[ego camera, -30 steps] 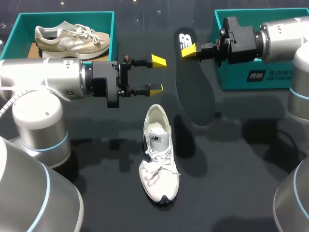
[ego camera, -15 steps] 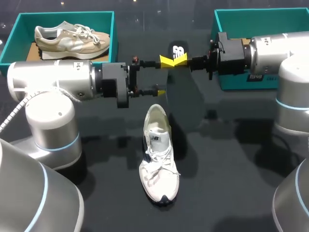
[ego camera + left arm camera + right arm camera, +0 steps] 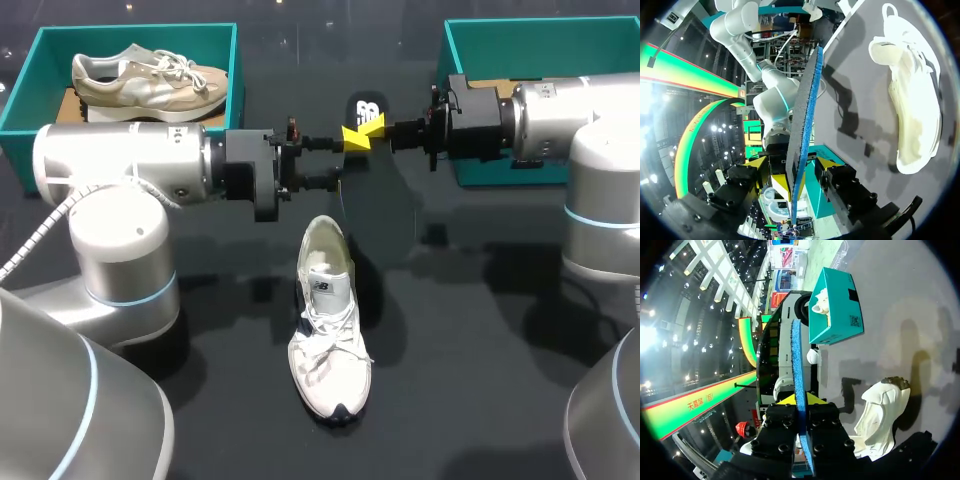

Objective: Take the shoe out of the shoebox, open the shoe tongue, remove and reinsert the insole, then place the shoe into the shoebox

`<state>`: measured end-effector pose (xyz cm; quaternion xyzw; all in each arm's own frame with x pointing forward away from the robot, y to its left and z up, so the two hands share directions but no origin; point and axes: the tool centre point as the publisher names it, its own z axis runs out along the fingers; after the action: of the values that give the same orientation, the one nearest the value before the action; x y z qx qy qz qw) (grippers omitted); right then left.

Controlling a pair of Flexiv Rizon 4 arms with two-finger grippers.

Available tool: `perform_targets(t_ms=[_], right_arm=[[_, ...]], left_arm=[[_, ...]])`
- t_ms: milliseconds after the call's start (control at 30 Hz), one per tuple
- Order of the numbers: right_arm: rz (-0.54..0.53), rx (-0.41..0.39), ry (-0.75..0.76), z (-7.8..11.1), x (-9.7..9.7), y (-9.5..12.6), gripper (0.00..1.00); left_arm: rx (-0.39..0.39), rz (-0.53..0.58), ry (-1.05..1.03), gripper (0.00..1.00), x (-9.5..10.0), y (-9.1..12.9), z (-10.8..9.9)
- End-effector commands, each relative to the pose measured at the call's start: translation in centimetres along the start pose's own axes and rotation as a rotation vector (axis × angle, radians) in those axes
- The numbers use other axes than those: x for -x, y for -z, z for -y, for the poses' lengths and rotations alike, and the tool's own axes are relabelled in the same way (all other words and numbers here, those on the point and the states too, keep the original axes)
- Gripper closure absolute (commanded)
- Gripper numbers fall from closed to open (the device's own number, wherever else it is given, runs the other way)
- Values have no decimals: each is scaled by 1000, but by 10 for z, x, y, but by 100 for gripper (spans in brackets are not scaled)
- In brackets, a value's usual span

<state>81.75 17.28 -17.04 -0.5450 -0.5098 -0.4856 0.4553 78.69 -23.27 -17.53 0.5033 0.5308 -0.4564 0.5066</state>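
A dark insole [image 3: 380,200] with a blue edge is held roughly level above the table, and my right gripper [image 3: 365,128] is shut on its far end. In the right wrist view the insole's [image 3: 796,355] edge runs straight out from the shut gripper [image 3: 800,400]. My left gripper [image 3: 343,160] meets it from the left, open, one finger on each side of the insole [image 3: 805,100], with small gaps showing beside that gripper [image 3: 792,162]. The white shoe [image 3: 328,330] lies on the table below, toe toward me, tongue pulled up; it also shows as shoe [image 3: 912,100] and shoe [image 3: 880,420].
A teal shoebox [image 3: 30,60] at the back left holds a beige shoe [image 3: 145,80]. A second teal shoebox [image 3: 480,165] stands at the back right, behind my right arm. Bare dark table surrounds the white shoe.
My right gripper carried the insole leftward toward the middle. My left gripper moved right until its fingers straddled the insole, and they have narrowed.
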Motion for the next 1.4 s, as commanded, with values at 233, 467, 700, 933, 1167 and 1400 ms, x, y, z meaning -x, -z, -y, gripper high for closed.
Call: perform_targets(t_ms=[233, 467, 700, 933, 1167, 1400], right_arm=[[-10, -6, -50, -9, 9, -10, 100], [-19, -15, -67, -8, 10, -13, 100], [-24, -18, -81, -8, 13, -14, 100], [-29, -17, -88, -7, 13, -13, 100], [-53, -23, -62, -5, 10, -9, 0], [-55, -20, -33, 5, 7, 9, 0]], left_arm=[[10, -14, 5, 52, -8, -4, 2], [22, -24, 9, 61, -13, -5, 0], [22, -41, 10, 100, -18, -7, 0], [22, -53, 8, 100, -21, -8, 0], [25, -64, 9, 100, -22, 3, 0], [59, -94, 73, 100, -29, 30, -2]])
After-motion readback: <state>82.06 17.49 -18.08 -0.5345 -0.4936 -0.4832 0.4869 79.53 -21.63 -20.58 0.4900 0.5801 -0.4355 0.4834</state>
